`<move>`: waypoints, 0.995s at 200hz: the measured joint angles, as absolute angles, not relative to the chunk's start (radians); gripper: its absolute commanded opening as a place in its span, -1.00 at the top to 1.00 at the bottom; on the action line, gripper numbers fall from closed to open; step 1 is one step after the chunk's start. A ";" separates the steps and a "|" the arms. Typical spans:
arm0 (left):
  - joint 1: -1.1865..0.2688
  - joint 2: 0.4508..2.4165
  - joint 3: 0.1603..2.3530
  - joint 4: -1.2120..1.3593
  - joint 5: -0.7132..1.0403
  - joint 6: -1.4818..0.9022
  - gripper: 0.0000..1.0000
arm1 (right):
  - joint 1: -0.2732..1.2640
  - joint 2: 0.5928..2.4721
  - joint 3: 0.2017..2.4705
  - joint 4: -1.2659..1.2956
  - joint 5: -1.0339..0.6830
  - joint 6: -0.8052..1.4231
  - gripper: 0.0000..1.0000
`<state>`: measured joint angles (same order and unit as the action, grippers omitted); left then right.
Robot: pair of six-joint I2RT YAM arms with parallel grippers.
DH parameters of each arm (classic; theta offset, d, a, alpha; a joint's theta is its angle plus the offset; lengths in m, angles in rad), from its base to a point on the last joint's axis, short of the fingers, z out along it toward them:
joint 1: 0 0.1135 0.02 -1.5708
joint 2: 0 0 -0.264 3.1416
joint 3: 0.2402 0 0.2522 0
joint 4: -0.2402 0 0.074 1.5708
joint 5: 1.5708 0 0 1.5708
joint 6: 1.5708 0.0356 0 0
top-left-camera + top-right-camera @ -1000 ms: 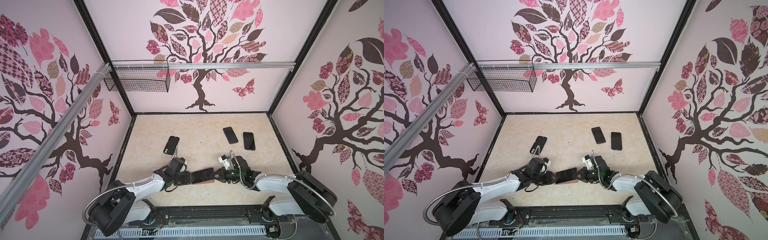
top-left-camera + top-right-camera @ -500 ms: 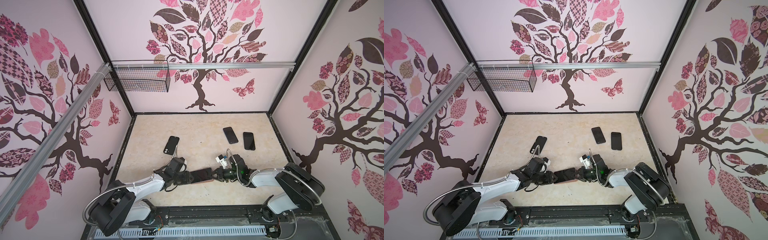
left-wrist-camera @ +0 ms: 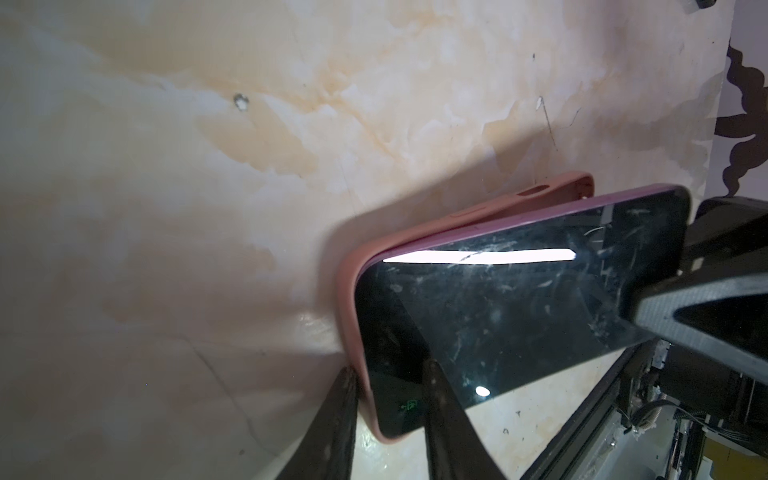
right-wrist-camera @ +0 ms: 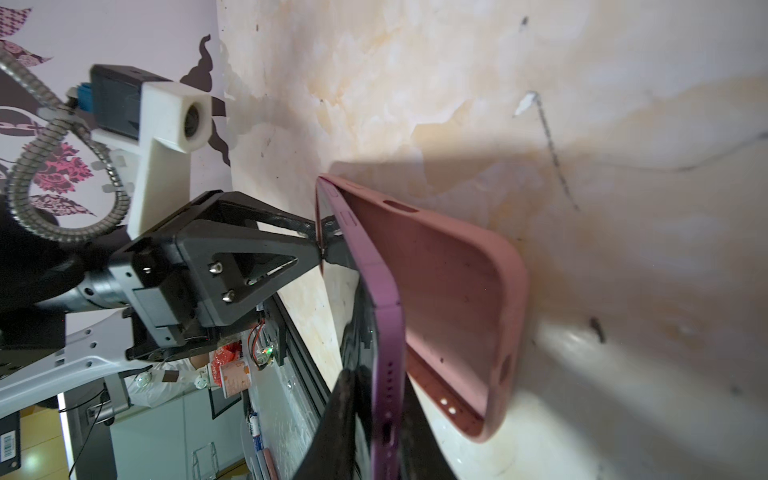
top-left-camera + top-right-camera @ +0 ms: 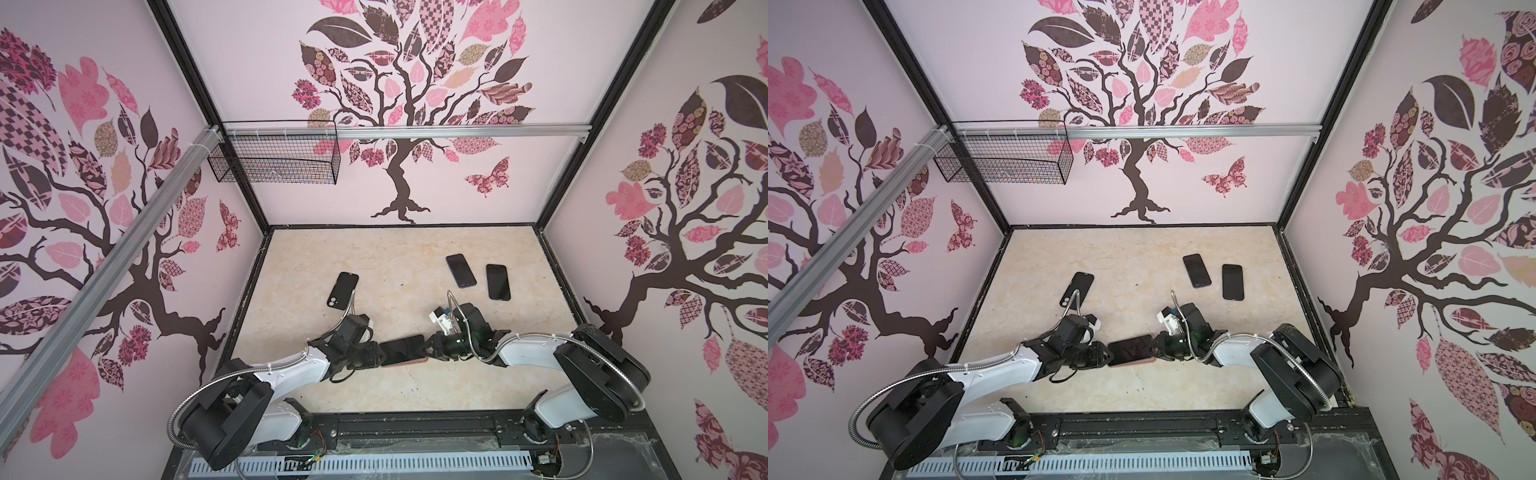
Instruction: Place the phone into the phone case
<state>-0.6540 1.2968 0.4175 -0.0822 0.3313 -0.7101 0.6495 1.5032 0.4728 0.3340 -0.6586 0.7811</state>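
Note:
A dark-screened phone point(image 5: 402, 350) point(image 5: 1131, 349) with a purple frame lies near the table's front. Its left end sits inside a pink phone case point(image 3: 353, 299) point(image 4: 449, 291), while its right end stands raised out of the case. My left gripper point(image 3: 388, 370) point(image 5: 380, 358) is shut on the case's left end, one finger behind the case and one on the screen point(image 3: 498, 311). My right gripper point(image 4: 378, 386) point(image 5: 426, 347) is shut on the phone's raised right end point(image 4: 386, 332).
Three dark phones or cases lie farther back on the table, one point(image 5: 343, 289) left of centre, two point(image 5: 460, 271) point(image 5: 498, 281) at the right. A wire basket point(image 5: 274, 162) hangs on the back-left wall. The black front rail point(image 5: 415, 428) runs along the table's near edge.
The right arm's elbow swung in toward the middle. The phone and case stay in about the same spot between the two grippers.

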 measured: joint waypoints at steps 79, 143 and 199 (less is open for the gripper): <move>-0.680 1.347 0.423 0.000 0.355 -0.710 0.42 | 0.661 1.491 0.499 0.134 -0.574 0.718 0.29; -0.695 1.353 0.421 0.007 0.398 -0.710 0.42 | 0.673 1.444 0.534 -0.001 -0.518 0.672 0.11; -0.696 1.353 0.421 0.006 0.406 -0.710 0.42 | 0.673 1.388 0.574 -0.132 -0.464 0.630 0.08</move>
<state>-0.6964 1.3529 0.4213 0.0059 0.4061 -0.7101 0.6731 1.3876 0.5743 -0.1322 -0.4637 0.6300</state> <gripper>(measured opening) 0.291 0.461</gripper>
